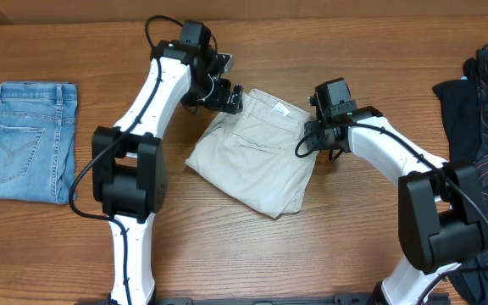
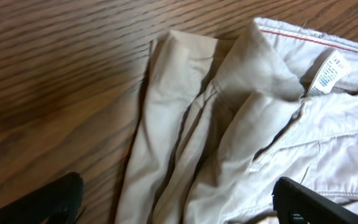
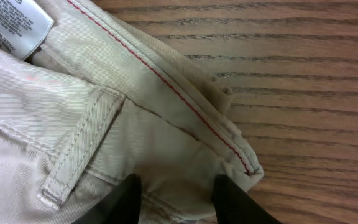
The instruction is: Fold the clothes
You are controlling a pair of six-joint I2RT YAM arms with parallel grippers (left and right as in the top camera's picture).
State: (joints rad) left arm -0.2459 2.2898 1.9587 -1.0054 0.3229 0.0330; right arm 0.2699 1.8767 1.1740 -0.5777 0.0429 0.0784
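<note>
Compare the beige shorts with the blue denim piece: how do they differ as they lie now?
Colour: the beige shorts are pale, the denim piece is blue.
Size: the shorts cover more of the table than the denim piece does.
Pose: the shorts lie askew and rumpled mid-table, while the denim piece lies flat and squared near the left edge of the overhead view.
Shared: both show a back pocket.

Nothing here reads clearly. A small white fabric tag (image 3: 8, 22) sewn just inside the waistband of the pale beige cotton shorts (image 1: 257, 152), beside the red stitching line, carries several rows of fine dark print, too small and blurred to make out.
</note>
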